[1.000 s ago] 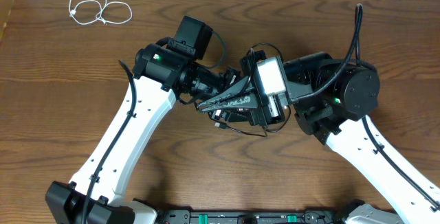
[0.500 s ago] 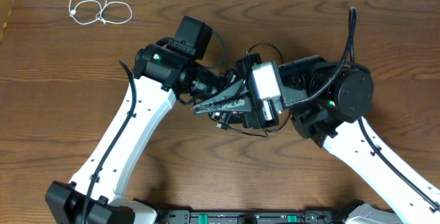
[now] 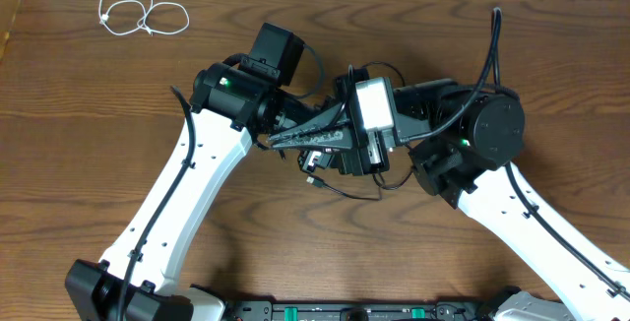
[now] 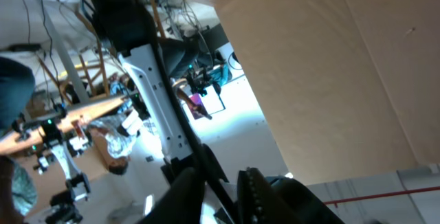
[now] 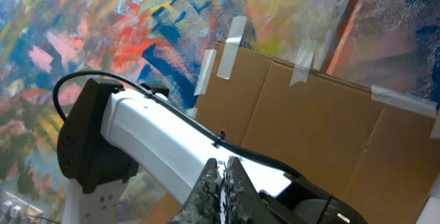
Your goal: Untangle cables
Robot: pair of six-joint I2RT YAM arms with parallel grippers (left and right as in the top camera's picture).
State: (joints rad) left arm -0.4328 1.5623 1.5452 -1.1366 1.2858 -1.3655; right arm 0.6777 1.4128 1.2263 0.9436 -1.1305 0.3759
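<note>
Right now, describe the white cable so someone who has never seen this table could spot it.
On the brown wooden table, look to the top left corner of the overhead view. The white cable lies there alone in loose loops. It is the only white cord; the black cords bunch mid-table.

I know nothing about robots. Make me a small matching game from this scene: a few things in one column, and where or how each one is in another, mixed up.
Things:
1. white cable
2. black cable
3. right gripper
4. table

Descriptions:
A. fingers shut together
B. brown wood
C. loose loops near the far left corner, on its own
D. thin curve at the table's middle

Pairs: 1-C, 2-D, 3-A, 4-B.
</note>
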